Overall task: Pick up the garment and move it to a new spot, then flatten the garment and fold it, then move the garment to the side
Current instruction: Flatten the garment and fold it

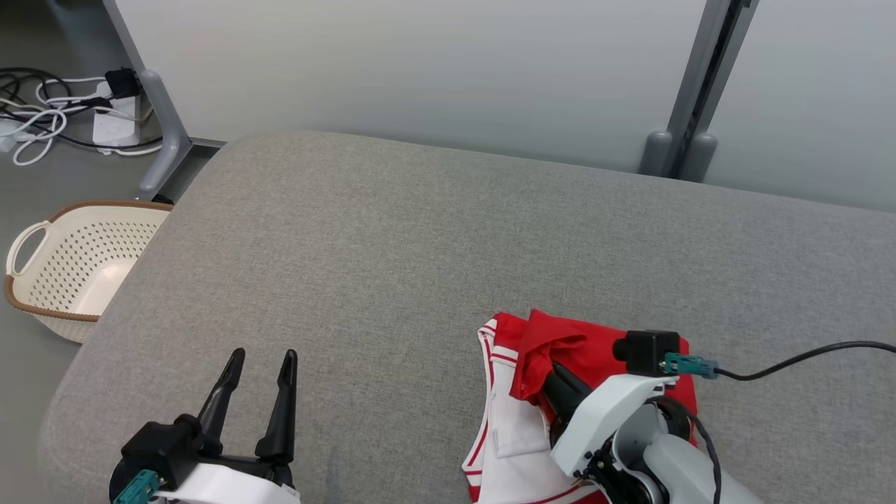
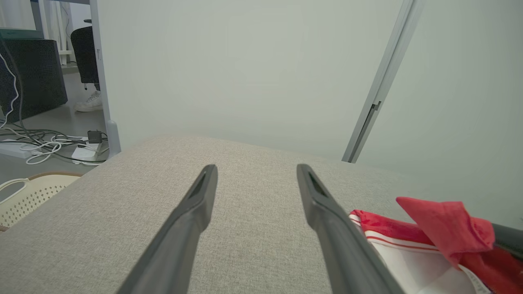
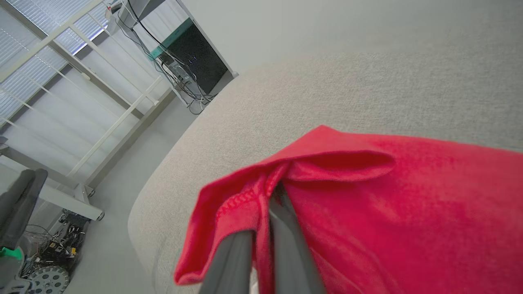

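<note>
A grey fabric surface (image 1: pixel 392 238) with rounded corners backs onto pale wall panels (image 1: pixel 420 63). A perforated basket (image 1: pixel 105 204) and floor cables (image 1: pixel 35 126) lie off its left edge. Most of it is bare. The red-and-white garment (image 1: pixel 602 343) lies at the near edge, right of centre, with a red fold pinched by the right gripper's (image 1: pixel 549 371) fingers. The left gripper's (image 1: pixel 264 357) fingers stand apart and empty over the near-left corner.

"What is the right gripper (image 1: pixel 556 374) doing?"
"It is pinching a red fold of the garment (image 1: pixel 514 420), which is lying on the grey cushion (image 1: pixel 420 245)."
"And the left gripper (image 1: pixel 264 355)?"
"It is hanging over the cushion, well apart, fingers spread wide."
"And the basket (image 1: pixel 84 266)?"
"It is sitting on the floor, just beside the cushion's left edge."
</note>
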### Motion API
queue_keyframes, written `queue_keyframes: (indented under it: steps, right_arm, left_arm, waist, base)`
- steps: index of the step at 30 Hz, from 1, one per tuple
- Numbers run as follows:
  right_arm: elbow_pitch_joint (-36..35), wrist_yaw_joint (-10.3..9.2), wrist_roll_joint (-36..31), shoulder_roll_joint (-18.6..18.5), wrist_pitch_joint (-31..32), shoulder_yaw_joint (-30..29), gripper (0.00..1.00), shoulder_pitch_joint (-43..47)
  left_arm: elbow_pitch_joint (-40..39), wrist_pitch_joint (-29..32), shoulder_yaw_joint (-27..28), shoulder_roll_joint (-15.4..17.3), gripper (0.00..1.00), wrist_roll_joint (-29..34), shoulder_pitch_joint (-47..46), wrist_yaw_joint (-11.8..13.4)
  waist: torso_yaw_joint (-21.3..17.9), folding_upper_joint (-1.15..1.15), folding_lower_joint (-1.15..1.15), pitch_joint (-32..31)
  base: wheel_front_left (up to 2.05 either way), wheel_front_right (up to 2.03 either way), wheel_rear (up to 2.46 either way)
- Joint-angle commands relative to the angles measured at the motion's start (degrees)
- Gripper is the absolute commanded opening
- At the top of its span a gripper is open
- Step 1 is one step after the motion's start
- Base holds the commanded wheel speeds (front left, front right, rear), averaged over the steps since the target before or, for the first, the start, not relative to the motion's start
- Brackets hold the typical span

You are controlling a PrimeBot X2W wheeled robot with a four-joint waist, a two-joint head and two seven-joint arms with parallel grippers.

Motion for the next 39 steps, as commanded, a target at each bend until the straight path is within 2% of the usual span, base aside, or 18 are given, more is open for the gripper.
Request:
queue_keyframes:
  steps: [1,2,3,4,11,15,21,26,29,33,37,39]
  right_arm:
    - [0.9,0.01,1.1,-0.3,-0.8,1.1,0.00,-0.9]
    - [1.4,0.01,1.9,-0.3,-1.1,2.1,0.12,-1.3]
    - [1.9,0.01,2.6,-0.3,-1.4,3.1,0.48,-1.8]
    - [2.4,0.01,3.5,-0.3,-1.5,4.1,1.00,-2.1]
    - [1.8,0.01,5.6,-0.4,-4.5,7.6,1.00,-3.6]
    - [-2.7,0.01,6.7,-3.1,-5.5,6.1,1.00,-2.3]
    - [-9.3,0.01,4.3,-9.7,-9.0,-1.5,1.00,0.1]
    - [-12.1,0.01,-2.3,-14.1,-10.4,-10.5,1.00,4.1]
    - [-13.4,0.01,-6.8,-14.4,-10.8,-16.5,1.00,6.8]
    - [-17.2,0.01,-14.0,-12.6,-11.1,-23.2,1.00,10.7]
    - [-22.0,0.01,-22.2,-10.3,-11.1,-27.3,1.00,14.4]
    - [-23.0,0.01,-24.1,-9.3,-11.1,-28.1,1.00,15.6]
  left_arm:
    - [0.0,-0.1,0.2,0.1,1.00,0.0,-1.1,0.0]
    - [0.1,-0.1,0.3,0.1,1.00,0.0,-1.2,0.0]
    - [0.2,-0.1,0.3,0.1,1.00,0.0,-1.2,0.0]
    - [0.3,-0.1,0.4,0.0,1.00,0.0,-1.2,0.0]
    - [0.3,-0.1,1.6,0.0,1.00,0.3,0.1,-0.1]
    - [0.0,-0.1,2.2,-0.2,1.00,0.3,0.8,-0.1]
    - [-0.5,-0.1,3.3,-0.4,1.00,0.4,1.4,-0.1]
    - [-2.0,-0.1,4.7,-1.0,1.00,0.9,2.3,0.0]
    - [-3.2,-0.1,5.8,-1.3,1.00,1.2,2.8,0.1]
    - [-5.3,-0.1,7.9,-2.0,1.00,1.9,3.9,0.9]
    - [-6.4,-0.1,9.3,-2.3,1.00,2.4,5.0,1.0]
    - [-6.5,-0.1,9.5,-2.4,1.00,2.6,5.1,1.0]
  waist:
    - [-0.1,0.00,0.00,0.1]
    - [-0.3,0.00,0.00,0.2]
    - [-0.5,0.00,0.00,0.2]
    - [-0.7,0.00,0.00,0.2]
    - [-4.8,0.00,0.00,-0.9]
    - [-7.5,0.00,0.00,-1.5]
    - [-10.8,0.00,0.00,-2.3]
    - [-12.3,0.00,0.00,-2.6]
    - [-12.7,0.00,0.00,-2.8]
    - [-13.3,0.00,0.00,-3.0]
    - [-13.6,0.00,0.00,-3.1]
    - [-13.6,0.00,0.00,-3.1]
  base:
    - [0.00,0.00,0.00]
    - [0.00,0.00,0.00]
    - [0.00,0.00,0.00]
    - [0.00,0.00,0.00]
    - [0.00,0.00,0.00]
    - [0.00,0.00,0.00]
    - [0.00,0.00,0.00]
    - [0.00,0.00,0.00]
    - [0.00,0.00,0.00]
    - [0.00,0.00,0.00]
    - [0.00,0.00,0.00]
    - [0.00,0.00,0.00]
